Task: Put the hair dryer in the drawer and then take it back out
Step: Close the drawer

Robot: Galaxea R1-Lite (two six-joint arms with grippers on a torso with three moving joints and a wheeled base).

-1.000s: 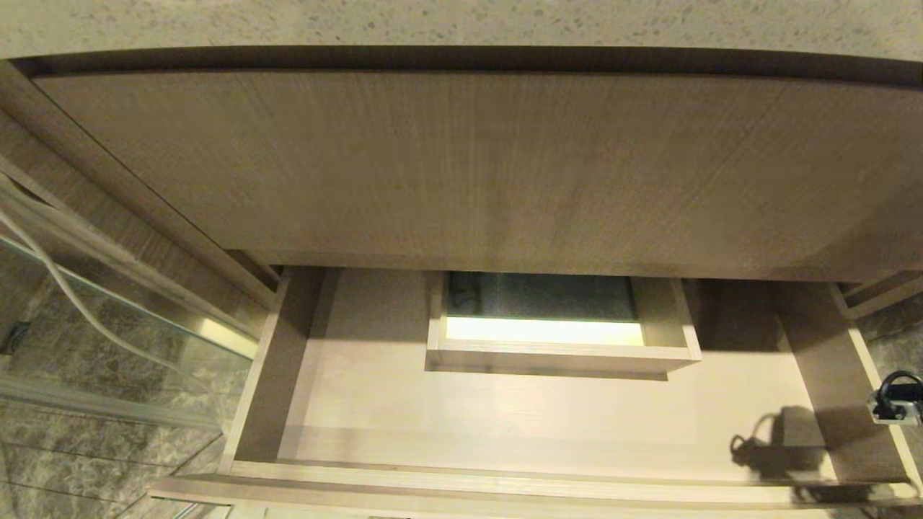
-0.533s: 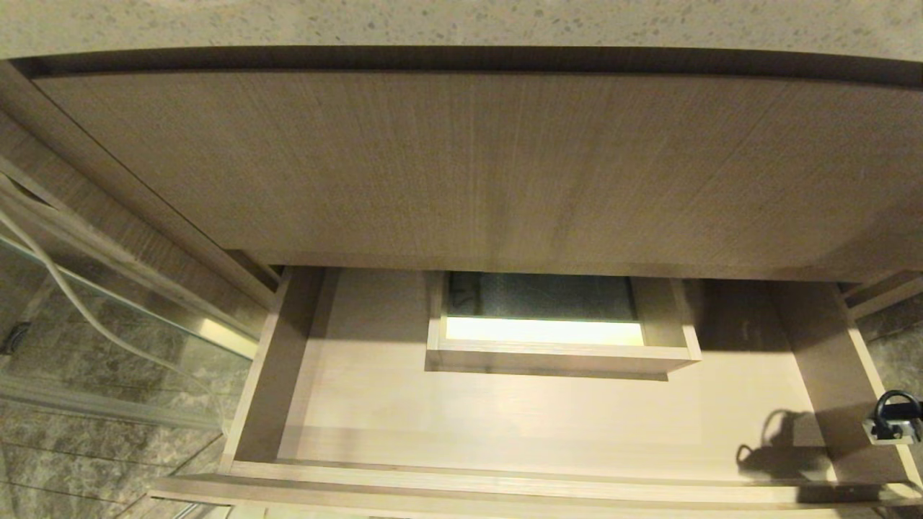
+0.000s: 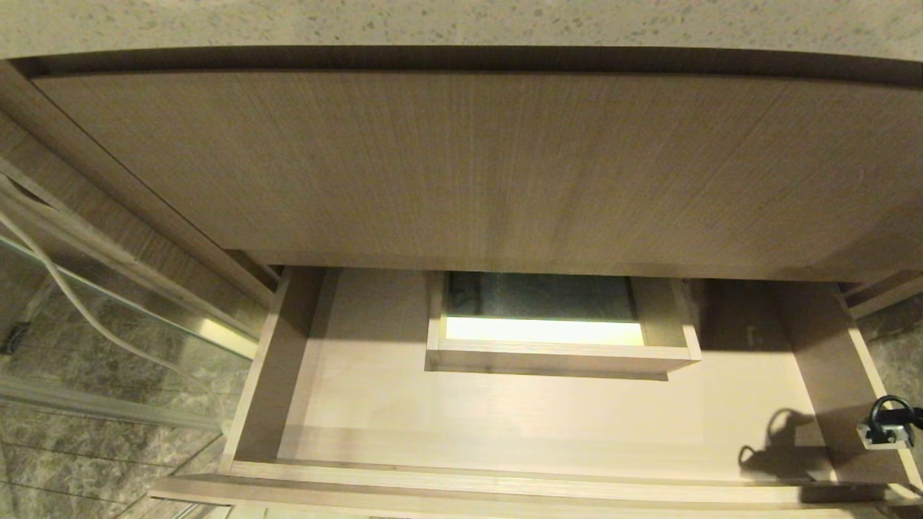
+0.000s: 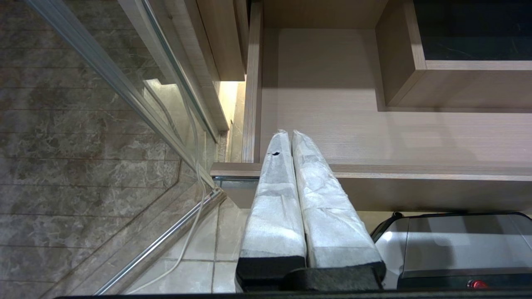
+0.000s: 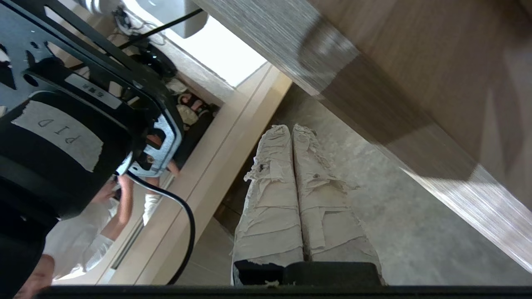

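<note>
- My left gripper [image 4: 289, 135] hangs at the near-left corner of the one drawer [image 3: 505, 472], over its front rim, wrapped fingers [image 4: 274, 199] pressed together on nothing.
- My right gripper [image 5: 289, 129] is off the drawer's near-right corner; its fingers [image 5: 270, 207] are also together and empty, pointing at grey floor [image 5: 395, 232] beside a wood-grain panel edge [image 5: 374, 104]. In the head view only a bit of that arm [image 3: 885, 425] shows at the right wall.
- The drawer stands pulled out, with its floor bare from the front rim to the cut-out; I see open room on both sides.
- One boxed cut-out [image 3: 562, 357] sits at the far middle, walled on three sides.
- Beyond it, the tall panel [image 3: 461, 166] overhangs the drawer's far part, under a speckled counter edge [image 3: 461, 21].
- A white cord [image 3: 72, 295] runs down the glass at left.
- I cannot see the hair dryer in any view.
- A person's sleeve [image 5: 75, 245] shows behind the right arm.
</note>
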